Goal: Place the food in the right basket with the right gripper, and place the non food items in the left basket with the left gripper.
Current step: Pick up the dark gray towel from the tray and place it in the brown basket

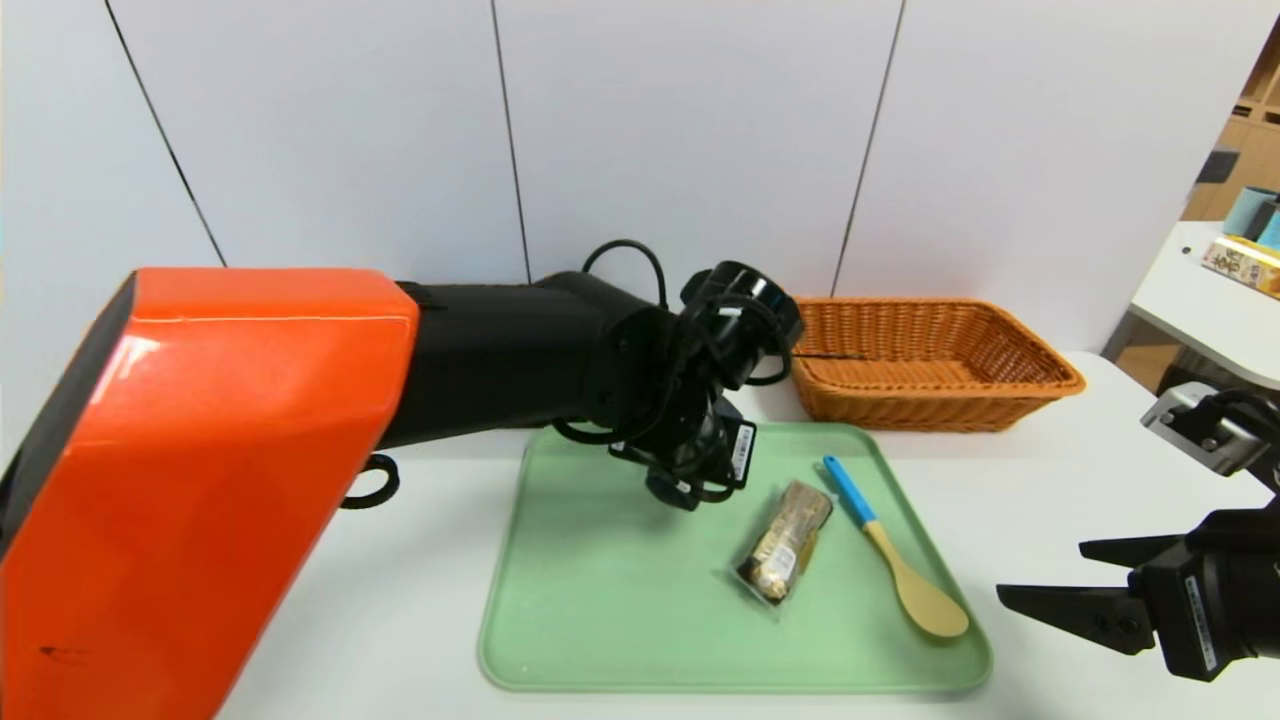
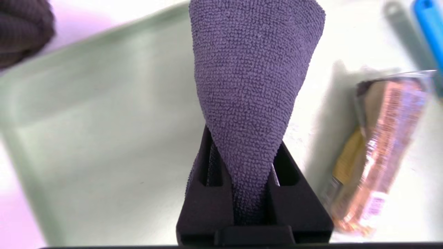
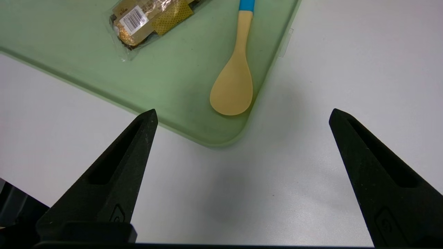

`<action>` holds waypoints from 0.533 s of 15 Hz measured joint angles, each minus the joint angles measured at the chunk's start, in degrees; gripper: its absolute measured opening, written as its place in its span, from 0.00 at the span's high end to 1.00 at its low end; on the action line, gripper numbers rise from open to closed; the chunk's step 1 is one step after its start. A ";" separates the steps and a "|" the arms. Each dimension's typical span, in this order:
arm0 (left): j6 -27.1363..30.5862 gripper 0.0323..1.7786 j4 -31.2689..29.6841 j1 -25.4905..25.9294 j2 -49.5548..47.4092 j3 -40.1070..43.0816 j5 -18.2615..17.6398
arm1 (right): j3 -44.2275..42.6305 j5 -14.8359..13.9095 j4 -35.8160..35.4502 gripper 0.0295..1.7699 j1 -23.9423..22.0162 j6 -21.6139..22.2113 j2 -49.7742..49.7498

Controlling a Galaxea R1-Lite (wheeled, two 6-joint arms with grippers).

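Grey cloth (image 2: 252, 86) hanging pinched in my left gripper (image 2: 254, 193) above green tray (image 1: 600, 620), clearing snack packet (image 1: 785, 540); right gripper (image 3: 242, 173) waiting wide beside tray.

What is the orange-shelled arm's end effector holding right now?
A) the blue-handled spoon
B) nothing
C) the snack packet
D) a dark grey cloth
D: in the left wrist view the left end effector is shut on the dark grey cloth, while the snack packet and spoon lie on the green tray.
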 joint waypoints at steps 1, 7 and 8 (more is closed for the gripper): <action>0.17 0.87 0.35 -0.01 -1.29 0.00 0.05 | 0.00 -0.01 0.01 0.03 0.00 0.00 -0.02; 7.97 0.87 1.60 6.17 -11.08 0.00 0.38 | 0.00 0.05 0.00 0.03 0.00 0.01 -0.44; 8.90 0.87 0.88 8.18 -11.98 0.00 0.44 | 0.00 0.02 0.01 0.03 0.00 0.01 -0.46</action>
